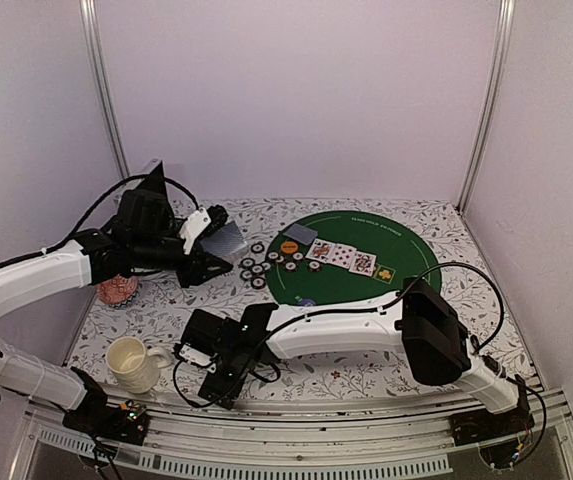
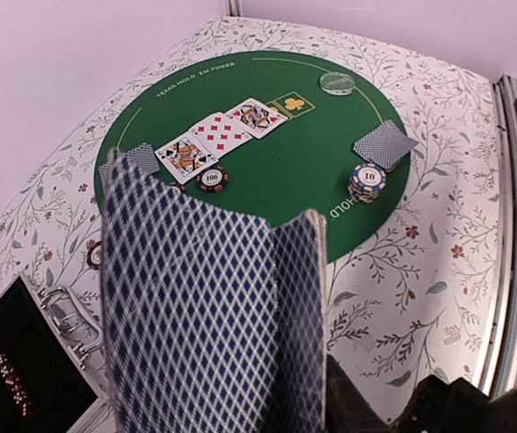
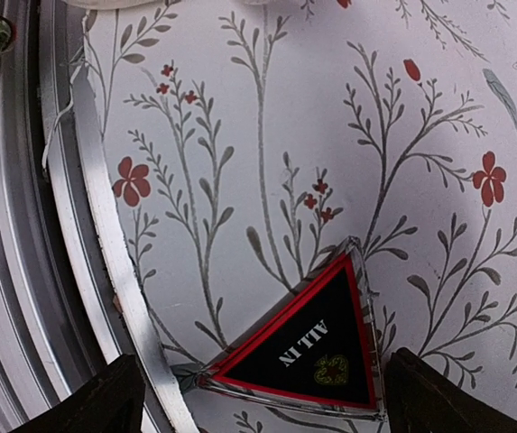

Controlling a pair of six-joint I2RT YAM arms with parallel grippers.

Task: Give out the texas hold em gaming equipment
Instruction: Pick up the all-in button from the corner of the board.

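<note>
Off the near-left corner of the green mat (image 1: 361, 262), your right pincer (image 3: 260, 397) hangs spread over the black triangular marker (image 3: 308, 347), one finger on either side and nothing gripped. The marker lies flat on the flowered cloth, well away from the mat and just beside the metal rail (image 3: 23, 234).

That is your first risk. The piece is thin and flat, so a shallow close is likely to skate it toward the rail, and a deep one could drag the cloth.

At the mat's left edge, your left pincer (image 1: 214, 242) pinches the deck of cards (image 2: 204, 307). The deck looks splayed, with one part leaning away from the rest. Tilt or jolt that wrist and you may shed loose cards onto the chips (image 1: 259, 266) clustered at the mat's left rim, or onto the three face-up cards (image 2: 217, 140) at its middle.

As for containers:
- **Mug:** the cream mug (image 1: 126, 352) stands off the mat's near-left side, and nothing shows inside it from above.
- **Dish:** the pink dish (image 1: 118, 290), left of the mat, sits mostly under your left arm, so you cannot tell what it holds.
- **Case:** the open black case (image 2: 14, 370), beyond the mat's left side, shows small red-and-white specks. These may be chips, but they are too small to tell.
</note>
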